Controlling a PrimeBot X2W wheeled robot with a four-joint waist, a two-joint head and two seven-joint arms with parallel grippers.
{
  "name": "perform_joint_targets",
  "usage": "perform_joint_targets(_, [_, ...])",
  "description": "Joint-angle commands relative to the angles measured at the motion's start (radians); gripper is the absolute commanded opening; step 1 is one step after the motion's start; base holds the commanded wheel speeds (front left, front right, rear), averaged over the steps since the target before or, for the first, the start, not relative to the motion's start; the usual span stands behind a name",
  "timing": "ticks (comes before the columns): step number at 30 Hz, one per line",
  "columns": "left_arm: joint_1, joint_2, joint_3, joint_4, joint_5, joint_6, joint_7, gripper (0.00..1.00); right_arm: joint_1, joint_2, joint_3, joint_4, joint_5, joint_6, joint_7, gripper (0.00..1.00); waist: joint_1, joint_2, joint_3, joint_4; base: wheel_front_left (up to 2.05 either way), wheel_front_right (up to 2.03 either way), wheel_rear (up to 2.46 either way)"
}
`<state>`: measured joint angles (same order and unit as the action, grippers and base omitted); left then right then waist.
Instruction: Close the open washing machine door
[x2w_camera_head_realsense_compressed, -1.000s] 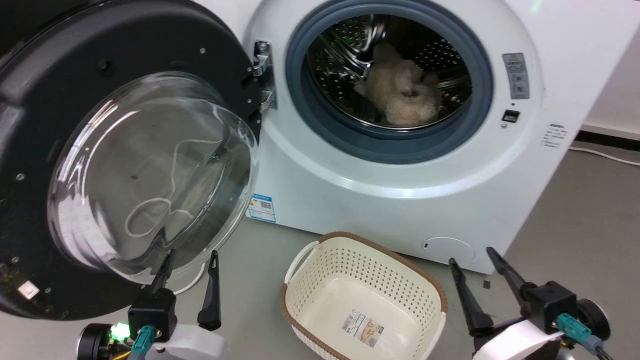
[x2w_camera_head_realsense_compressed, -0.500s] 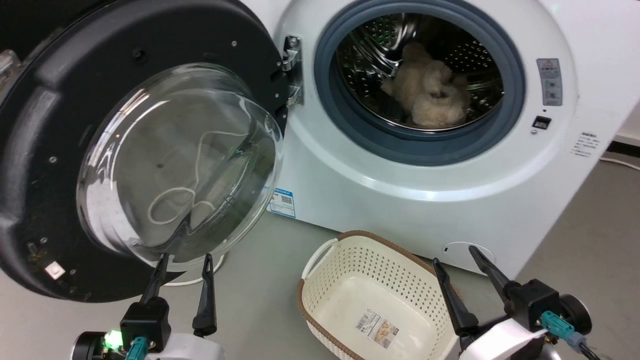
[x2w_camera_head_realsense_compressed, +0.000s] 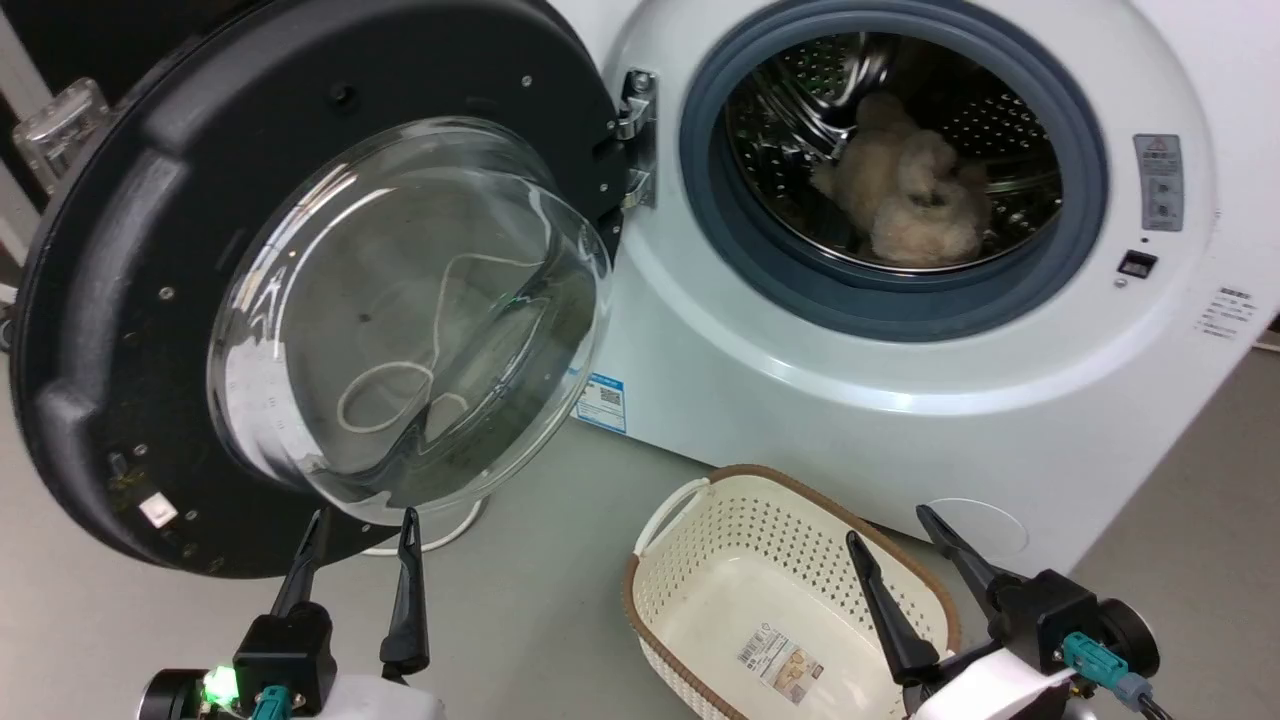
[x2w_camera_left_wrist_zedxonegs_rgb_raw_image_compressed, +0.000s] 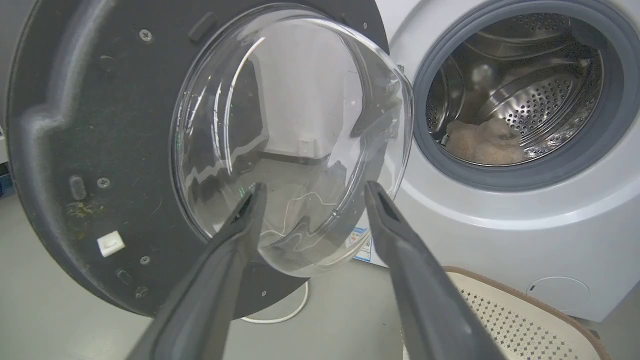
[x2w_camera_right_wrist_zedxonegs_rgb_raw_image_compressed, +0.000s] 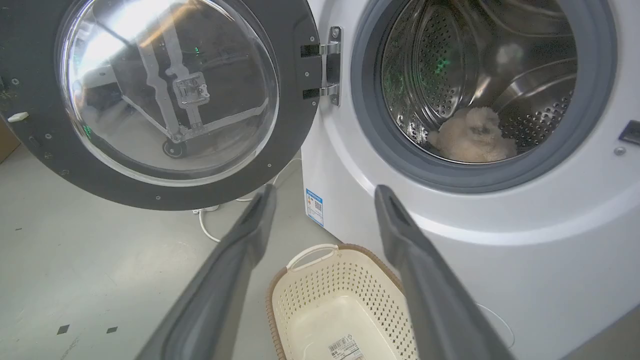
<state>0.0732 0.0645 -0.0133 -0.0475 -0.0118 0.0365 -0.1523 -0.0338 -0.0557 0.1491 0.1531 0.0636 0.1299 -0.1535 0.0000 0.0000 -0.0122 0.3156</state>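
Door: the large, round, black-rimmed washing machine door (x2w_camera_head_realsense_compressed: 400, 310), with its bulging clear glass bowl window, is standing swung wide open to the left of the drum mouth. It is hanging on a metal hinge (x2w_camera_head_realsense_compressed: 637, 135), with its inner face and glass bulge turning toward the robot.
Machine: the white, boxy front-loading washing machine (x2w_camera_head_realsense_compressed: 800, 400) is sitting on the grey floor (x2w_camera_head_realsense_compressed: 540, 600) with its round opening uncovered.
Opening: a grey rubber gasket (x2w_camera_head_realsense_compressed: 900, 300) is ringing the perforated steel drum (x2w_camera_head_realsense_compressed: 1000, 120).
Inside the drum: a fluffy beige bundle (x2w_camera_head_realsense_compressed: 915, 215) is lying at the bottom.
Front panel: a small blue sticker (x2w_camera_head_realsense_compressed: 601, 400) is showing low at the machine's left corner, and a round flap (x2w_camera_head_realsense_compressed: 975, 520) low on the right.
Basket: a cream perforated plastic basket (x2w_camera_head_realsense_compressed: 760, 530) with a brown rim is resting on the floor just in front of the machine, below the opening.
Cable: a white cable (x2w_camera_head_realsense_compressed: 440, 535) is looping on the floor under the door.
Left hand: the left hand (x2w_camera_head_realsense_compressed: 364, 520) is hovering with its two dark fingers spread apart and gripping nothing. The tips are pointing at the lower edge of the glass bowl — close to it, though I cannot tell whether they are touching it.
Right hand: the right hand (x2w_camera_head_realsense_compressed: 887, 525) is hovering over the basket's right side with its fingers spread wide and carrying nothing, well apart from the door.
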Motion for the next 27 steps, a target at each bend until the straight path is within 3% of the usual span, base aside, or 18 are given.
perform_joint_targets(1, [0.016, 0.004, 0.002, -0.003, 0.0, 0.004, -0.011, 1.0, -0.016, -0.003, 0.005, 0.005, 0.008, 0.0, -0.01, 1.0, 0.0, 0.0, 0.0, 0.005, 0.0, 0.0, 0.0])
perform_joint_targets(26, [0.039, 0.009, -0.013, 0.015, -0.003, 0.006, -0.068, 1.0, -0.005, -0.002, 0.056, 0.05, 0.029, 0.001, -0.067, 1.0, 0.0, 0.0, -0.003, 0.116, 0.0, 0.0, 0.0])
perform_joint_targets(27, [0.04, 0.009, -0.015, 0.017, -0.004, 0.004, -0.07, 0.82, -0.004, -0.002, 0.058, 0.051, 0.03, 0.001, -0.069, 1.0, 0.0, 0.0, -0.003, 0.121, 0.0, 0.0, 0.0])
